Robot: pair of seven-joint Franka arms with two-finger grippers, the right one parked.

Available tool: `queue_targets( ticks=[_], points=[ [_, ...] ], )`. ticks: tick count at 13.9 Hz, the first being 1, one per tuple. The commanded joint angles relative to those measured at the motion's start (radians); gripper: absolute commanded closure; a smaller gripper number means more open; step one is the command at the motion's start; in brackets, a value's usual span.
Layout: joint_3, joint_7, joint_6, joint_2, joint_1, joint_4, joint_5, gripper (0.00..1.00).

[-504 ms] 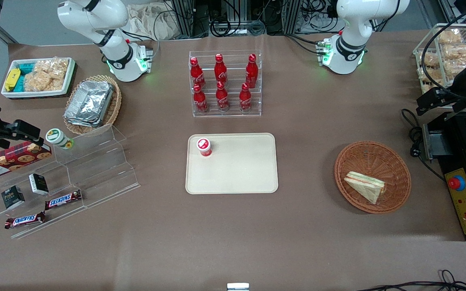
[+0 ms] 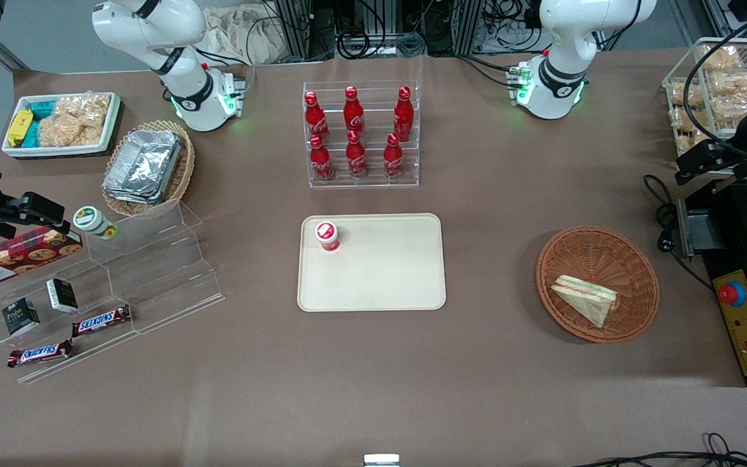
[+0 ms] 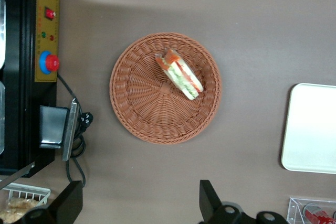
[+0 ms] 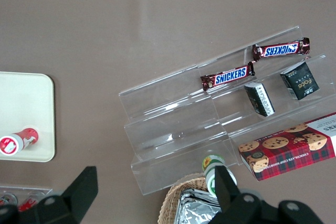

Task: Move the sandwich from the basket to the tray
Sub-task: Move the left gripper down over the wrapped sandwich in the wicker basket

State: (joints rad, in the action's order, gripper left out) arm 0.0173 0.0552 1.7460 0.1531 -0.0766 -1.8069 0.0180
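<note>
Sandwich (image 2: 586, 299) lying in the basket (image 2: 545, 259), off its centre, in the part nearer the front camera, with the filling stripe showing along one long edge. Not yet touched.

Pincer (image 2: 698, 165) released, fingers (image 3: 210, 203) spread wide with nothing between them. Hanging high over the surface (image 2: 503, 194), well apart from the basket, farther from the front camera than it and toward the working arm's end, close to the black machine with the yellow control box (image 2: 746, 324).

Step in hand, judging from this: reaching for the sandwich.

- Bring the pincer over the wedge first, then descend. Avoid a slanting approach that would clip the basket's rim.
- Turn the wrist so the fingers straddle the two bread faces, across the short thickness, not along the long edge.
- Keep the spread wide until both fingers sit beside the bread. Aim for the thicker middle, away from the pointed tip.
- Close gently: soft bread, likely to squash or shed filling.
- Stop short of the wicker, since a light basket probably slides or tips if pushed.
- Lift straight up clear of the rim before heading to the tray (image 2: 386, 279).
- Pick the tray's bare area, well apart from the red-lidded cup (image 2: 327, 235) standing in its corner.
</note>
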Motion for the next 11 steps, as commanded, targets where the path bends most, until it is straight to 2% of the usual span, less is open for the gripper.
queue_targets(
  ticks=[1, 5, 7, 11],
  points=[
    [0.001, 0.069, -0.007, -0.046, -0.044, 0.006, 0.013, 0.0],
    [0.001, 0.204, 0.081, -0.165, -0.052, 0.004, 0.022, 0.0],
    [0.001, 0.293, 0.133, -0.236, -0.051, 0.006, 0.054, 0.0],
    [0.006, 0.435, 0.304, -0.374, -0.042, -0.008, 0.079, 0.0]
  ],
)
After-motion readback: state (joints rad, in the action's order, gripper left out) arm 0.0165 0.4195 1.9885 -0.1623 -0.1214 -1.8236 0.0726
